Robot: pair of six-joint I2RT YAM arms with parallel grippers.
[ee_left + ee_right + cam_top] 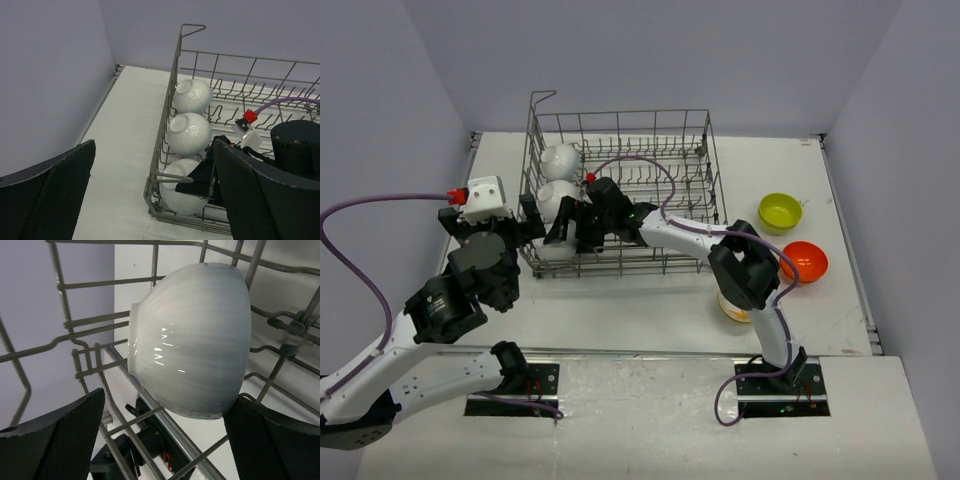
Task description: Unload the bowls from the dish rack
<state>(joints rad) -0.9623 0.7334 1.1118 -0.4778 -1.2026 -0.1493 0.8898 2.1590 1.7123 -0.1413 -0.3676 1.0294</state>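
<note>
The grey wire dish rack (620, 114) holds three white bowls standing on edge along its left side: a far one (561, 158), a middle one (556, 194) and a near one (554, 248). My right gripper (563, 228) reaches inside the rack, open, its jaws either side of the near white bowl (192, 340); its right finger (272, 440) is close to the rim. My left gripper (528, 226) is held open and nearly level, high up and well short of the rack's near-left corner (156, 186). In the left wrist view the bowls (189, 133) line up behind that corner.
A yellow-green bowl (780, 211) and an orange bowl (805, 261) sit on the table right of the rack. A cream bowl (732, 309) is partly hidden under my right arm. A purple cable (632, 160) arches over the rack. Walls close in on the left and back.
</note>
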